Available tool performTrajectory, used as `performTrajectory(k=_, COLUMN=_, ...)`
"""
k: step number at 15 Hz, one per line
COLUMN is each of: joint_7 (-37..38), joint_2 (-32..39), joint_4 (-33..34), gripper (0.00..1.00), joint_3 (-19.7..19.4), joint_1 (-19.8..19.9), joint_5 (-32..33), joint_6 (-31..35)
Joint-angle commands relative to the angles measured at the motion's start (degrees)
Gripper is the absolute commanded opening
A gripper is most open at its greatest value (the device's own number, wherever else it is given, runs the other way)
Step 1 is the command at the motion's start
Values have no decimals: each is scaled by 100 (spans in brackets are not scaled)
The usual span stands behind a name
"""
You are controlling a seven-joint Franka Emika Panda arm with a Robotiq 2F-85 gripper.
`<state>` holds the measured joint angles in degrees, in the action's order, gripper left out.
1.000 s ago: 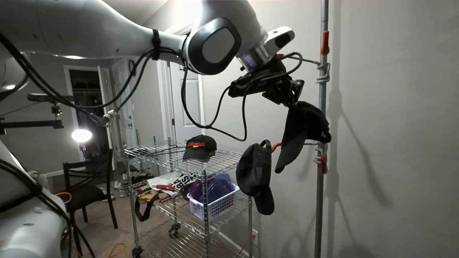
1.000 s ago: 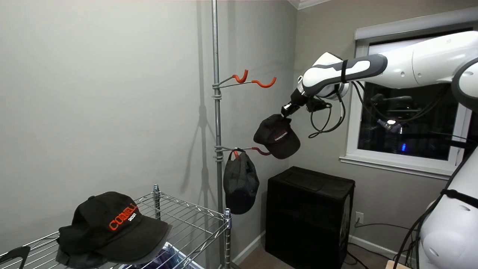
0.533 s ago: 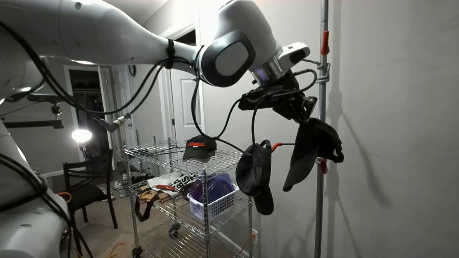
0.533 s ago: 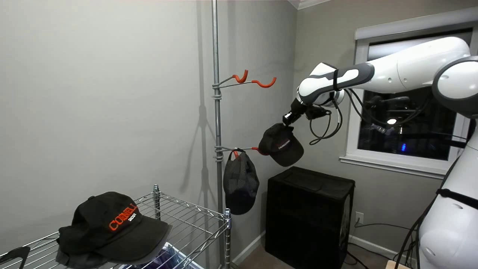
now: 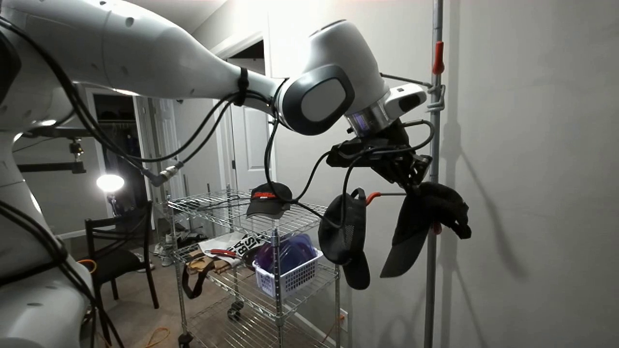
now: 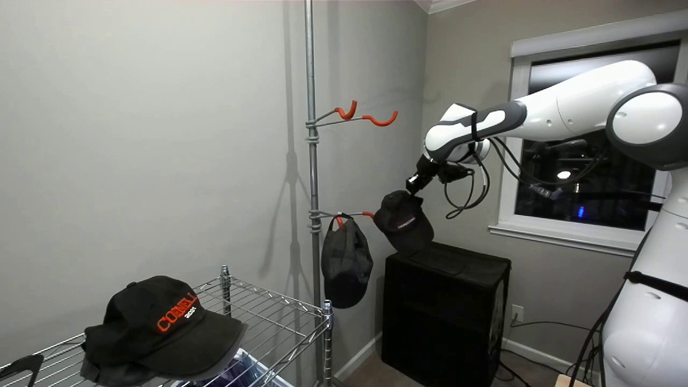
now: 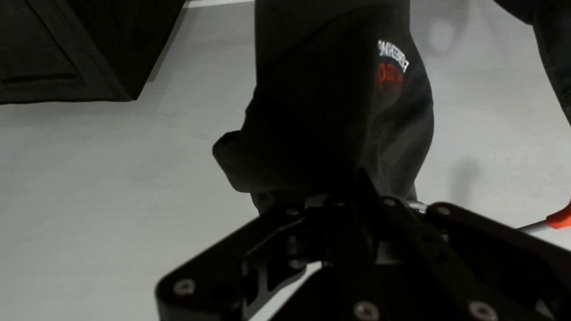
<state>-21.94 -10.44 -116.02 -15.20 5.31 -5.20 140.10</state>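
From my station I see a wire shelving rack [image 5: 276,251], then a metal pole [image 6: 313,172]. Near the pole the black baseball cap [image 6: 402,221] hangs brim down, beside a mesh-backed cap [image 6: 346,263] on a red-tipped hook [image 5: 373,197]. My fingers [image 5: 407,181] pinch the black baseball cap's upper part.

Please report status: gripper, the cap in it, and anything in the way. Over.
Gripper closed on black cap. Cap brim-down, partly hiding a lower hook; cannot tell if hooked. Possible obstacle: mesh cap alongside, not touching.
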Motion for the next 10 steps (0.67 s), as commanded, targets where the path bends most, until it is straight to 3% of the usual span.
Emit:
performTrajectory(k=1, joint_7=-89, joint_2=-106, joint_4=-72, gripper=41, joint_3=69, joint_1=105, joint_5=104, joint_6=-189)
performTrajectory(k=10, joint_7=-113, joint_2=-433, joint_4=-95, gripper=97, joint_3=102, joint_1=100, joint_5=209, joint_6=-664)
